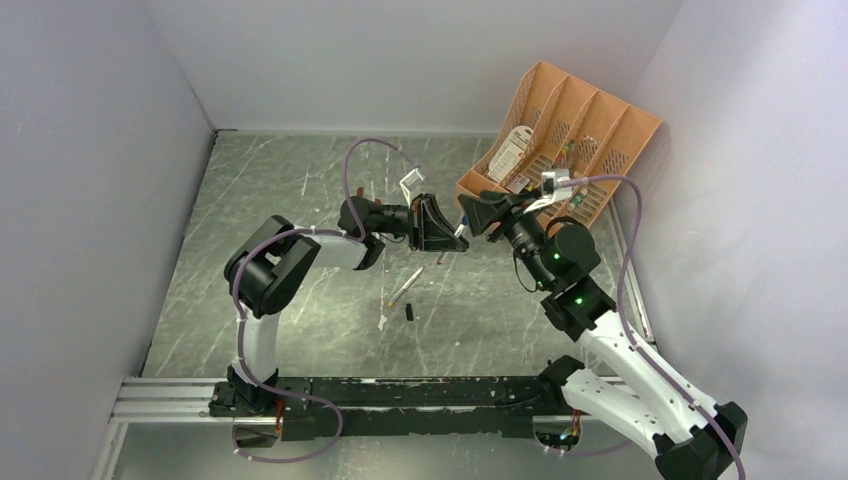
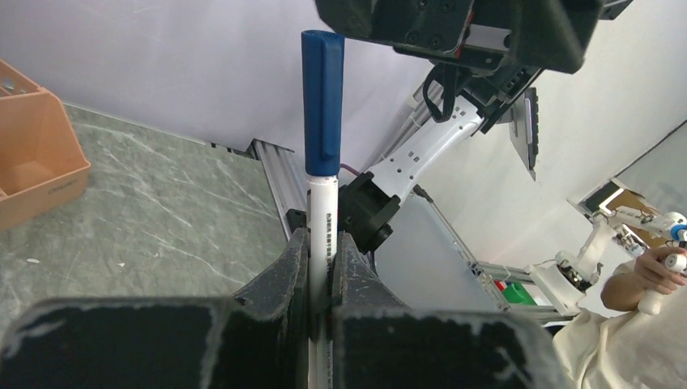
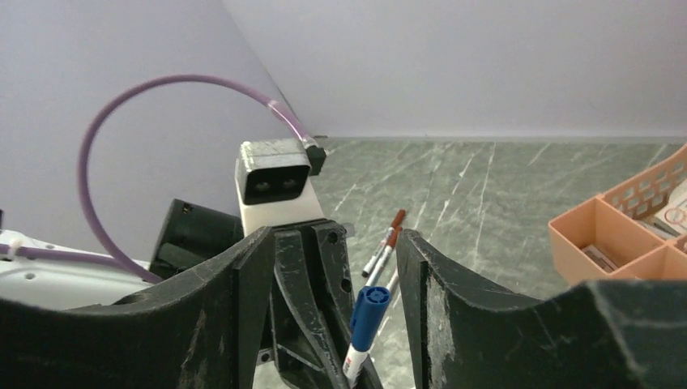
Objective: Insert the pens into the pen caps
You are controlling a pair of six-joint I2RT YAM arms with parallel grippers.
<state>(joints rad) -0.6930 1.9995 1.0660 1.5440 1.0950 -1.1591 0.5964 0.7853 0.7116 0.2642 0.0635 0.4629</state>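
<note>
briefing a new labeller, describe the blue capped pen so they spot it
Look above the middle of the table. The left gripper clamps a white pen there. Only it wears a blue cap; the loose pens show red ends.

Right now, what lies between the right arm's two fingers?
The blue cap on the pen clamped by the left fingers, sitting in the open gap between the right fingers; the right wrist view shows it.

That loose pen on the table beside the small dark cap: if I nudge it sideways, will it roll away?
Probably it rolls: the loose pen looks like a thin round barrel lying flat on the smooth table. It looks light, so even a glancing touch may skid or spin it. It should stay stiff; it lies straight.
</note>
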